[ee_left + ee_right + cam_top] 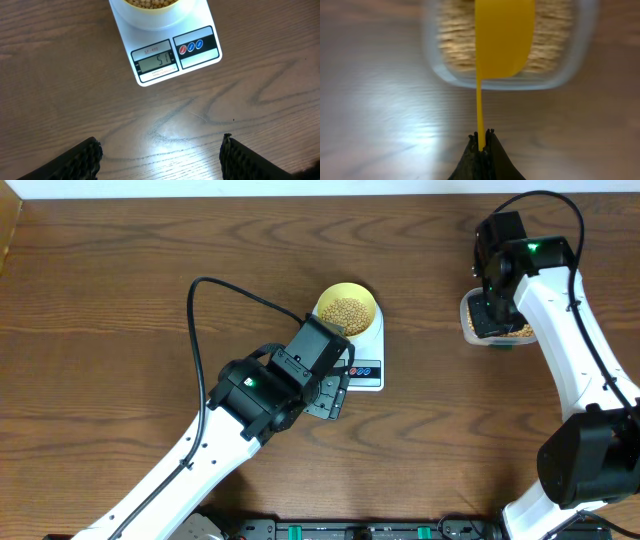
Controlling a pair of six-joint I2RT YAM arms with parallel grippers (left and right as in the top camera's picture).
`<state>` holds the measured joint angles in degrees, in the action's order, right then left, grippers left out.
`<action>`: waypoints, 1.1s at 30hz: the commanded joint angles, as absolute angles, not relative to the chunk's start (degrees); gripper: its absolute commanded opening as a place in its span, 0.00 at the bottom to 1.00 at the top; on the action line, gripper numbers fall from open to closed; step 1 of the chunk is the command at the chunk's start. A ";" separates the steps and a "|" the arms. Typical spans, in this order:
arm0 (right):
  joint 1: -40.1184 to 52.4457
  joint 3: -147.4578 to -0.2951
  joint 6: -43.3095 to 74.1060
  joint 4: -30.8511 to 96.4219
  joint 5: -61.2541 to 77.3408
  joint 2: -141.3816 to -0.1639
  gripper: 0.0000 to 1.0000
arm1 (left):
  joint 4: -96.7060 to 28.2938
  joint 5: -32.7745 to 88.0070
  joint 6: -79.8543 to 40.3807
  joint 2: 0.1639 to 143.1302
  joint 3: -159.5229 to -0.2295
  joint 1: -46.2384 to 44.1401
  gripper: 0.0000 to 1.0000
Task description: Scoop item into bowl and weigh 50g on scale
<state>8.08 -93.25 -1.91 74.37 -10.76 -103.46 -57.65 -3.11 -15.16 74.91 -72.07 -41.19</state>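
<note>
The pale yellow-green bowl [346, 309] holds beige beans [347, 311] and stands on the white scale [366, 368]. In the left wrist view the scale [170, 52] shows 51 on its display. My left gripper [161, 157] is open and empty over bare wood just in front of the scale. My right gripper [482, 140] is shut on the thin handle of the yellow scoop [504, 37], whose cup hangs over the clear tub of beans [455, 40]. Overhead, the right wrist hides the scoop.
The clear plastic tub [480, 330] with beans sits at the right, partly under the right arm. The left arm's black cable loops over the table left of the scale.
</note>
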 commanded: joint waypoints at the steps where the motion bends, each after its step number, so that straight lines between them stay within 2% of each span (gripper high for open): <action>1: 9.41 -93.23 -12.40 74.78 10.72 -102.30 0.01 | -57.78 -3.05 -14.70 75.13 -73.19 -41.06 0.78; 4: 12.21 -93.27 -15.59 74.24 18.44 -102.19 0.01 | -57.78 -3.05 -14.70 75.13 -73.19 -41.06 0.78; 14: 22.63 -93.32 -16.78 68.23 21.17 -102.19 0.01 | -57.78 -3.05 -14.70 75.13 -73.19 -41.06 0.78; 33: 24.56 -93.30 -14.59 58.83 14.00 -102.54 0.01 | -57.78 -3.05 -14.70 75.13 -73.19 -41.06 0.78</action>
